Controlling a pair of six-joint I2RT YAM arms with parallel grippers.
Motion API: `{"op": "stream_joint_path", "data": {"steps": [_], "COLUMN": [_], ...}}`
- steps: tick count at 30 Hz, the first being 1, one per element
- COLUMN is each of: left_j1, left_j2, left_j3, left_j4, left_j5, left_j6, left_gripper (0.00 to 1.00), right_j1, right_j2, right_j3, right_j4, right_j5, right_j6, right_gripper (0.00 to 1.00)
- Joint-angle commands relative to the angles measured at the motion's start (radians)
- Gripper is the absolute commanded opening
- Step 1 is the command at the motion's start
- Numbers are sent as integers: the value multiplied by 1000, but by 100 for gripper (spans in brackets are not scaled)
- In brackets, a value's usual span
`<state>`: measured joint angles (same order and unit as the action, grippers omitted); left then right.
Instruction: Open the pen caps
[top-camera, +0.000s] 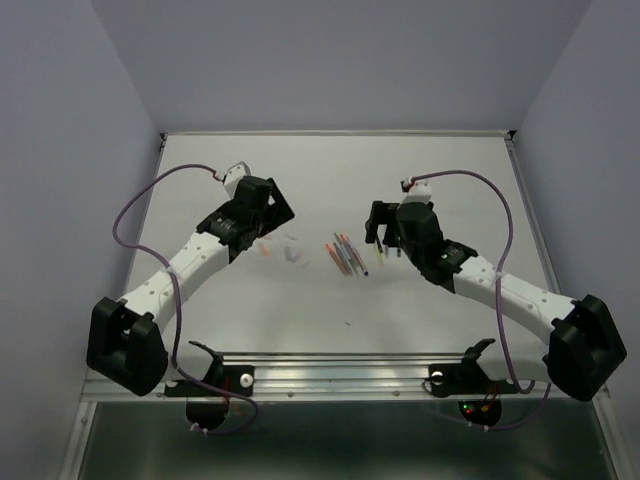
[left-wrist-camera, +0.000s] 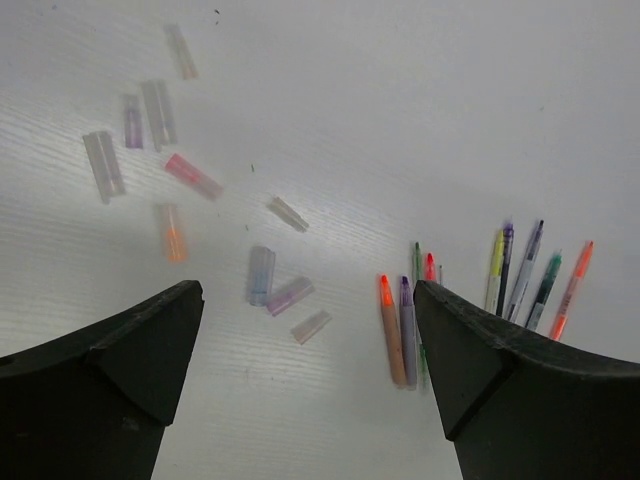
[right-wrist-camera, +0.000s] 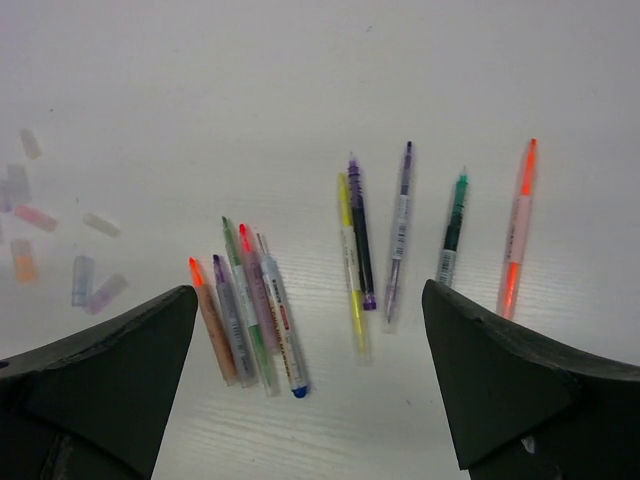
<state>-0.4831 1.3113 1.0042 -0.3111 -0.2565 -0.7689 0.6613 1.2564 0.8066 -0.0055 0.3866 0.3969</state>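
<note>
Both grippers are open and empty, held above the white table. In the left wrist view, my left gripper (left-wrist-camera: 306, 290) hangs over several loose pen caps: a pink one (left-wrist-camera: 193, 176), an orange one (left-wrist-camera: 172, 234), a bluish one (left-wrist-camera: 261, 275), a purple one (left-wrist-camera: 290, 295) and some pale ones (left-wrist-camera: 103, 165). In the right wrist view, my right gripper (right-wrist-camera: 309, 290) hangs over two rows of pens with bare tips: an orange pen (right-wrist-camera: 213, 322), a green pen (right-wrist-camera: 247, 310), a yellow pen (right-wrist-camera: 351, 265), a dark green pen (right-wrist-camera: 452, 230) and an orange-pink pen (right-wrist-camera: 517, 232). From above, the pens (top-camera: 346, 256) lie between the left gripper (top-camera: 268, 222) and the right gripper (top-camera: 385, 238).
The caps (top-camera: 291, 252) lie scattered left of the pens in the top view. The table's raised rim (top-camera: 330, 133) runs along the back, and a metal rail (top-camera: 330, 362) along the front. Purple cables (top-camera: 125, 215) loop beside each arm.
</note>
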Motion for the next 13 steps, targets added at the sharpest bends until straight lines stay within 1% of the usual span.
{"op": "stream_joint_path", "data": {"steps": [1,3,6,13], "left_j1": [-5,-3,3,14], "left_j2": [-61,-90,-125,-176], "left_j3": [47,44,39,22], "left_j4": [-34,-39,-48,-51], "left_j5": [-96,-125,-167,-185], "left_j6": [20,19,10,-9], "left_gripper": [99,99,99,99], "right_j1": [-5,-5,-5,-5], "right_j2": [-54,-84,-142,-250], "right_j3": [-18,-27,-61,-122], "right_j4": [-99,-119,-122,-123], "right_j5": [181,233,265,282], "right_j6": [111,140,154,168], "right_gripper": [100,100,100,100]}}
